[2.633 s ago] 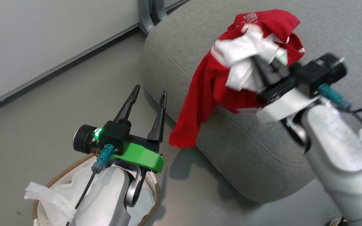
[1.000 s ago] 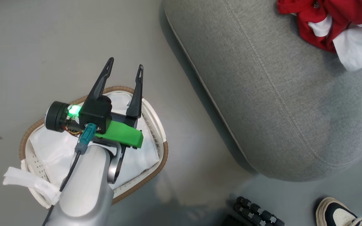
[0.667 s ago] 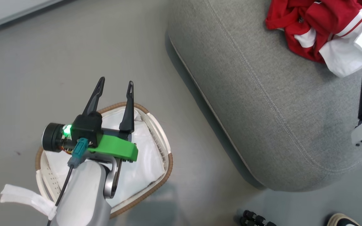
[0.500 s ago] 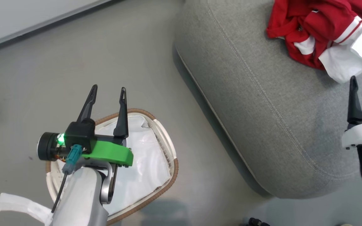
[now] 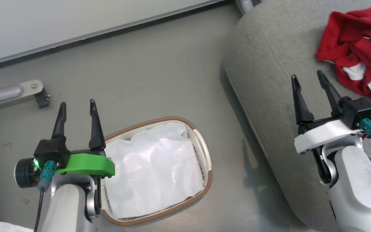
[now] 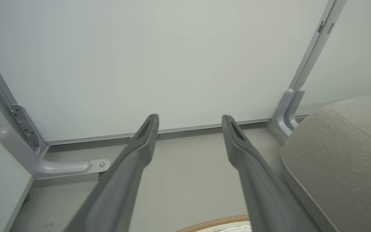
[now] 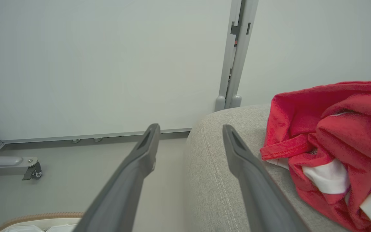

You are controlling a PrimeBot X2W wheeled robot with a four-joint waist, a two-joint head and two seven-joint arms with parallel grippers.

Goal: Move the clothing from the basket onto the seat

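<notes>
While the clothing [image 5: 354,38] is lying at upper right on the seat [image 5: 269,64], we are judging it light and limp, best pinched at a raised fold; left gripper [image 5: 77,103] and right gripper [image 5: 307,75] are hanging spread, empty.

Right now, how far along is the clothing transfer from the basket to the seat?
Done: the red clothing lies bunched on the seat. In hand: nothing; the left end effector and right end effector both stand open and empty. Left: seemingly nothing, since the basket holds its white liner with no red visible, though the left arm hides one corner.
</notes>
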